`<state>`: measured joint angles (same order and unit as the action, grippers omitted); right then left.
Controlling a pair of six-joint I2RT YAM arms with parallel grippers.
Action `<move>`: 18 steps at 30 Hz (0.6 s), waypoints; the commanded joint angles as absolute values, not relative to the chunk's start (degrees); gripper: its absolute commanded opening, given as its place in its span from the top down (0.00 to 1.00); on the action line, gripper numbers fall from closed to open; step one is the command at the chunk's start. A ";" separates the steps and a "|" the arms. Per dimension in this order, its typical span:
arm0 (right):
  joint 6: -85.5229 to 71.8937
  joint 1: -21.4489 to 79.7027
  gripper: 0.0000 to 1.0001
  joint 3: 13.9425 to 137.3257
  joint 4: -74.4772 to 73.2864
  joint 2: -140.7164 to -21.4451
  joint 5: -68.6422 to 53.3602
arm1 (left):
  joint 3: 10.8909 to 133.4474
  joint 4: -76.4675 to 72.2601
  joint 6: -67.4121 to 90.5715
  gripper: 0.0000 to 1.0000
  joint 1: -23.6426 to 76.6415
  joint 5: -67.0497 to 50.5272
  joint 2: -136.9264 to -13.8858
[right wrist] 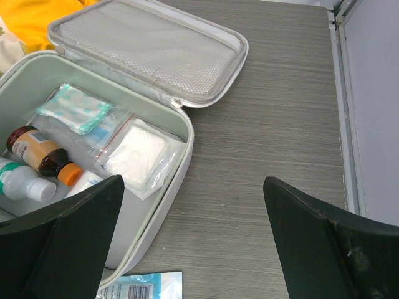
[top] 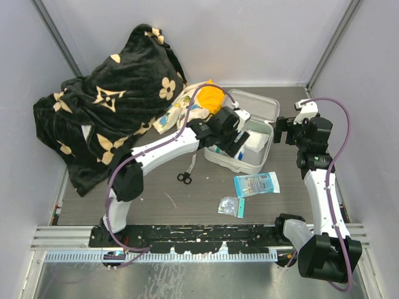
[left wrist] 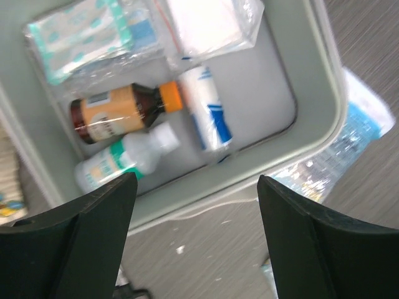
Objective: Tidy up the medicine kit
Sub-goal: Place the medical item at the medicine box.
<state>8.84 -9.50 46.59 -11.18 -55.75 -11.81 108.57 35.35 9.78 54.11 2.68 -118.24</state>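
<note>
Medicine kit (top: pixel 246 165) open, centre-right of worktop (top: pixel 156 199), lid hinged back toward 12 o'clock. Left tool (left wrist: pixel 196 187) over its tray, jaws wide, empty. Right tool (right wrist: pixel 193 184) at kit's 3 o'clock, jaws wide, empty. Blue packet (top: pixel 257 184) loose at kit's 6 o'clock, long axis 9-to-3; left tool judged nearer.

medicine kit (right wrist: pixel 189 140): a smooth, matt, pale grey shell is shown
lid (right wrist: pixel 143 50): lined with fine grey mesh cloth
table (right wrist: pixel 268 124): a matt grey wood-grain surface is seen
blanket (top: pixel 106 106): soft, plush black cloth
brown bottle (left wrist: pixel 118 112): glossy and see-through, wrapped in a paper label
white bottle (left wrist: pixel 118 162): smooth opaque plastic
pouch (right wrist: pixel 137 156): clear, glossy, crinkled plastic film
</note>
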 commanded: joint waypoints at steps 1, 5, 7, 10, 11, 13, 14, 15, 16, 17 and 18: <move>10.18 -9.71 0.00 46.85 -9.84 -54.06 -14.83 | 99.68 31.55 -2.72 0.19 52.17 7.10 -108.54; 10.14 -9.69 0.00 46.54 -9.84 -54.22 -16.45 | 89.26 30.46 -7.84 0.19 48.00 4.36 -102.08; 10.00 -9.68 0.00 46.65 -9.97 -54.67 -17.33 | 84.68 29.59 -8.52 0.19 44.02 0.19 -98.55; 9.84 -9.67 0.00 46.75 -10.27 -55.08 -18.32 | 80.65 29.76 -9.66 0.18 37.66 -6.50 -94.50; 9.84 -9.67 0.00 46.76 -10.28 -55.21 -18.41 | 79.66 29.89 -10.12 0.17 35.35 -8.54 -93.25; 9.84 -9.71 0.00 46.69 -10.28 -55.42 -18.46 | 78.59 30.78 -11.29 0.14 31.01 -12.45 -92.45; 9.85 -9.72 0.00 46.69 -10.28 -55.59 -18.52 | 78.50 31.48 -12.09 0.09 29.05 -14.28 -92.71; 9.84 -9.70 0.00 46.75 -10.36 -55.76 -18.54 | 78.67 32.25 -13.13 0.07 26.85 -15.72 -93.13; 9.85 -9.73 0.00 46.81 -10.44 -55.90 -18.63 | 78.89 32.85 -14.33 0.05 25.23 -17.13 -93.91; 9.86 -9.73 0.00 46.84 -10.46 -56.11 -18.63 | 79.48 34.19 -15.54 0.02 23.89 -18.58 -94.83; 9.85 -9.68 0.00 46.81 -10.52 -56.19 -18.57 | 80.02 34.67 -16.70 0.01 22.84 -19.79 -95.79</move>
<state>9.52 -9.50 46.59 -12.08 -55.88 -17.52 78.41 32.95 -11.05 26.33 -10.59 -95.55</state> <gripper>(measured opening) 0.999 0.970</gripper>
